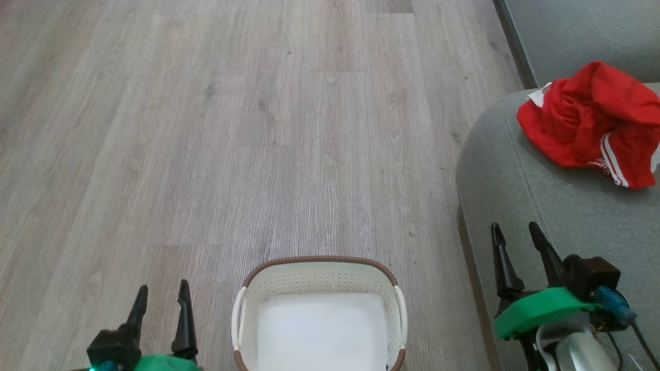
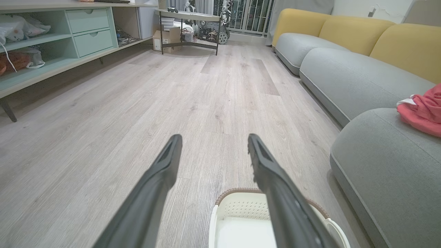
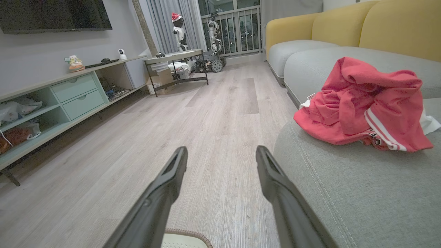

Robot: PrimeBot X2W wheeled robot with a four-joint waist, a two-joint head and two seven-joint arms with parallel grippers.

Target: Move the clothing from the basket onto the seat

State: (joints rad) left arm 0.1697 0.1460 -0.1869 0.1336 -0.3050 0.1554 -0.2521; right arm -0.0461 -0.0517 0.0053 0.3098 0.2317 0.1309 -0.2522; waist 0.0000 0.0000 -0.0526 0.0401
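Observation:
The red clothing [image 1: 593,116] with white side stripes lies crumpled in a heap on the grey-green seat [image 1: 515,180] at the right; the same clothing [image 3: 361,103] shows in the right wrist view and at the edge of the left wrist view [image 2: 422,110]. The white basket [image 1: 319,275] with its brown braided rim stands on the floor at the bottom centre, and its inside looks bare. My left gripper [image 1: 162,293] hangs open to the left of the basket. Over the seat's near edge my right gripper [image 1: 515,232] is open and holds nothing.
Pale wood floor [image 1: 232,129] stretches ahead and to the left. A low mint-green shelf unit [image 2: 51,44] lines the left wall. A dark-legged side table [image 3: 175,65] stands far back. More sofa sections with yellow backrests [image 2: 344,34] run along the right.

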